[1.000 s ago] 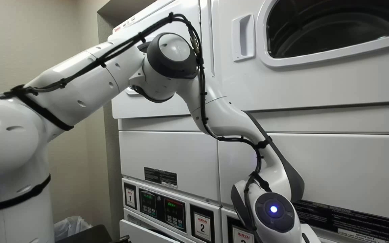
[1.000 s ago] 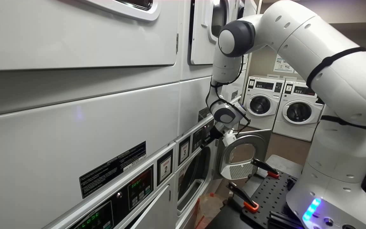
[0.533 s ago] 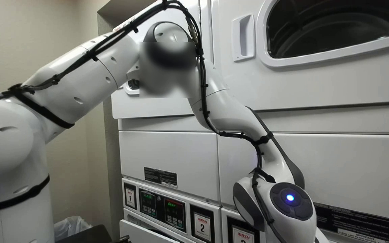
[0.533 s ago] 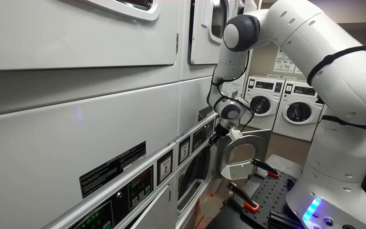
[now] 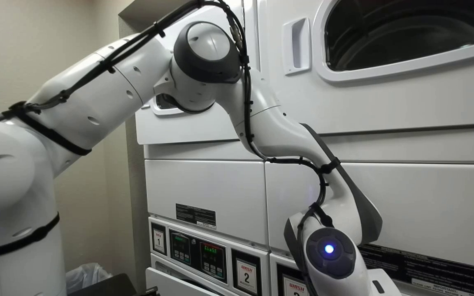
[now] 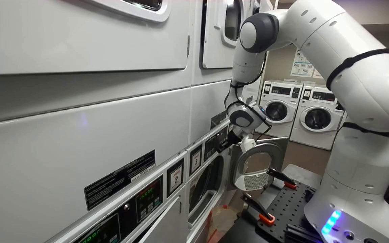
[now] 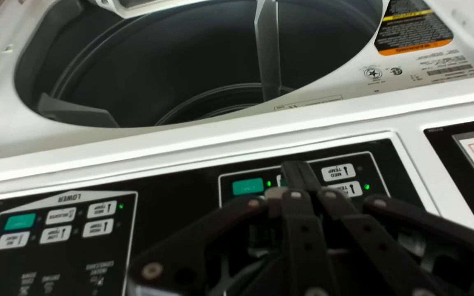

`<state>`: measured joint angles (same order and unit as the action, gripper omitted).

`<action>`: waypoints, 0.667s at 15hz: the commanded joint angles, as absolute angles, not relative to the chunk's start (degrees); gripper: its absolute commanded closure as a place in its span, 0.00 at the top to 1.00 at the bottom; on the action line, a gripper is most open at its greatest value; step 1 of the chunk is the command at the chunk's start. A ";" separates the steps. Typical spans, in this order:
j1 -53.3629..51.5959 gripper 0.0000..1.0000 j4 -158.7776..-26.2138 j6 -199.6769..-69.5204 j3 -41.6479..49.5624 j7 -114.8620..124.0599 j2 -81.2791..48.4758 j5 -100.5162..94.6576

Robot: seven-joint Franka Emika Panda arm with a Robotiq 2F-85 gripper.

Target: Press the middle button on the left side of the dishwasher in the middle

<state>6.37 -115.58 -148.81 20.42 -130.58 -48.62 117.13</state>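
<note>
My fingers are together, nothing visible between them, tips in front of the left keypad on the machine. Wrist view is upside down (lettering inverted), so that keypad shows right of the LOWER keypad. Middle button lies straight past my tips, mostly hidden; only what looks like its pale edge shows. Can't tell if I'm touching it, or which middle-column key is meant. My call: short push straight in along the fingers, no sideways drift toward START.
</note>
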 commanded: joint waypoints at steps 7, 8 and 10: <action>6.74 0.00 -113.67 -127.79 20.22 -147.71 -56.47 151.69; 6.63 0.00 -114.58 -126.16 20.23 -148.13 -56.39 152.88; 12.48 0.00 -114.75 -126.18 16.79 -150.42 -54.83 149.74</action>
